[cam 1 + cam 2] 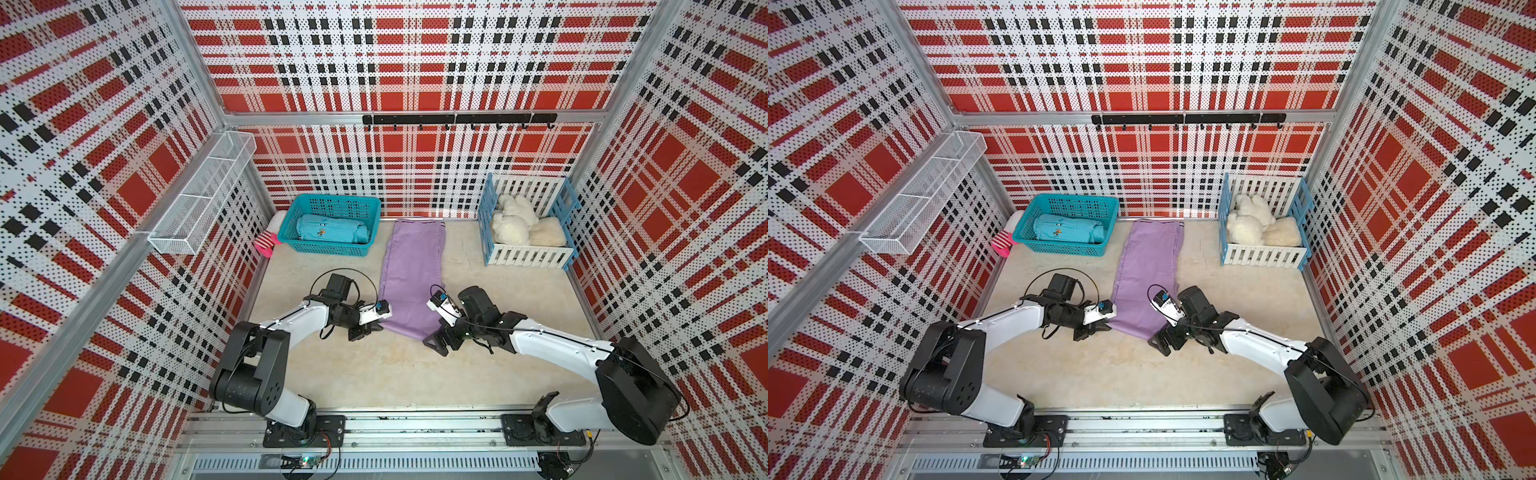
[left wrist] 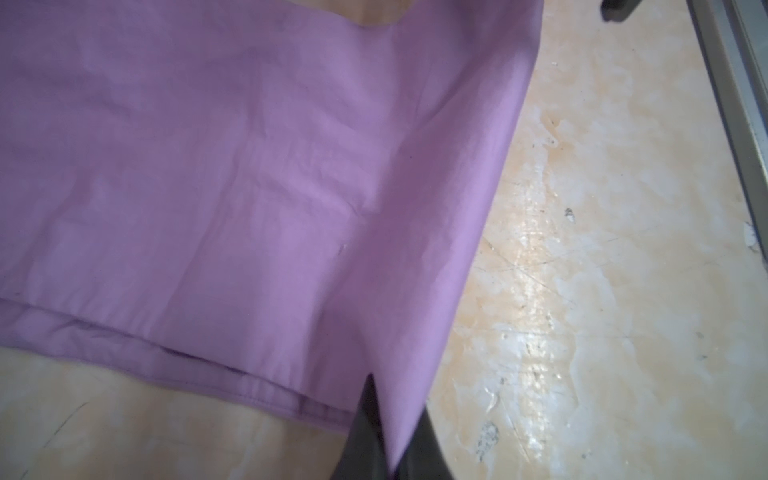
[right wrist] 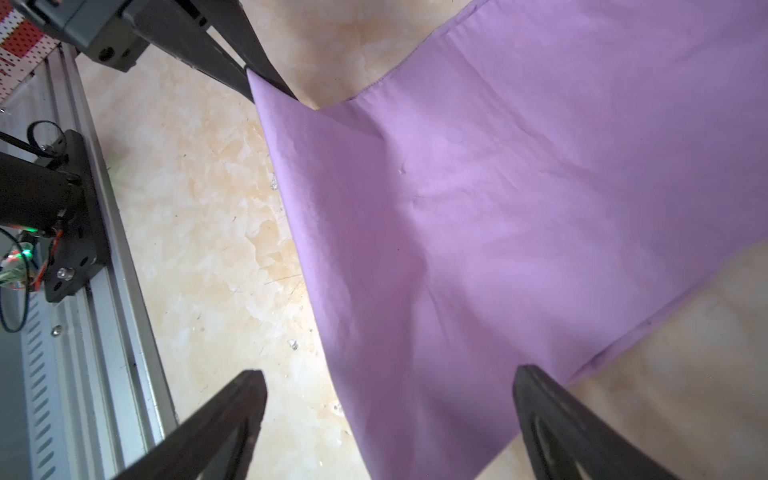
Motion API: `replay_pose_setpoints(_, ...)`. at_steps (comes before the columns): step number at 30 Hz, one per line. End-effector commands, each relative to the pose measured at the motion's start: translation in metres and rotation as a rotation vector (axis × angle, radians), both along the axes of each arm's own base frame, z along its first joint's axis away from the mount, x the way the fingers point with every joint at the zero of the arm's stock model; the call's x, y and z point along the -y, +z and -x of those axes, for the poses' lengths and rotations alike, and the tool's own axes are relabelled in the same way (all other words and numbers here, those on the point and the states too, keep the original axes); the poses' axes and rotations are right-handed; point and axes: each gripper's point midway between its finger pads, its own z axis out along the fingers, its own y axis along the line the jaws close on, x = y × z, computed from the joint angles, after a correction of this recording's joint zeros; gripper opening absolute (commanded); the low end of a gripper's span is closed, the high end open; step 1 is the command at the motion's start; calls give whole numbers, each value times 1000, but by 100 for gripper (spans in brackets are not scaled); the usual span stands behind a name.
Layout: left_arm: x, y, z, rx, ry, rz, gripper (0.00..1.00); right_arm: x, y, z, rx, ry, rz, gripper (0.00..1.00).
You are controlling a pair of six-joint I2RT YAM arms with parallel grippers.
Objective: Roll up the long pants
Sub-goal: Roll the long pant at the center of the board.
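Left wrist view: the left gripper (image 2: 395, 399) pinches the 7 o'clock hem corner of the long pants (image 1: 411, 270), which lie flat from 12 to 6 o'clock. The right gripper (image 3: 388, 372) gapes around the 5 o'clock corner; it probably must close before both roll toward 12.

white links (image 1: 293, 321), black joints (image 1: 249, 374), black base plates (image 1: 332, 428)

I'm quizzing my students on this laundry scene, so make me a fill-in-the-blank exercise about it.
1. The left gripper is ___ on a near corner of the purple pants.
2. The right gripper is ___ and holds nothing.
3. The rolled blue garment lies inside the teal ___.
Missing words: shut; open; basket.
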Motion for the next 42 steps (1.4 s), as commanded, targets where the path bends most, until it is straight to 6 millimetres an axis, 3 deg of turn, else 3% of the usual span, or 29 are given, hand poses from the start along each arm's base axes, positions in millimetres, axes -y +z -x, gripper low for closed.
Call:
replay_pose_setpoints(1,2,0,6,-55,-18,9,0,14,26,-18,144,-144,-47,100)
replay_pose_setpoints(3,2,0,6,-76,-15,7,0,18,40,-17,193,-176,-102,100)
replay_pose_setpoints(6,3,0,2,-126,-3,8,0,23,31,-16,116,-205,-73,100)
replay_pose_setpoints(9,7,-2,5,-222,-24,12,0,9,27,-6,76,-108,-115,100)
replay_pose_setpoints(12,8,-6,8,-325,-32,0,0,8,28,-5,87,-93,-114,100)
replay_pose_setpoints(18,4,-10,21,-449,-66,-41,0,9,26,2,103,-38,-84,88)
replay_pose_setpoints(23,-9,-1,25,-499,-42,-40,0,2,10,10,63,26,-89,75)
replay_pose_setpoints(28,-10,-12,27,-601,-60,-47,0,-1,-5,12,38,47,-81,68)
replay_pose_setpoints(36,-10,-21,37,-684,-94,-32,0,-11,3,28,65,123,-164,67)
replay_pose_setpoints(42,-13,-19,32,-679,-74,-16,0,-19,-18,41,74,165,-106,67)
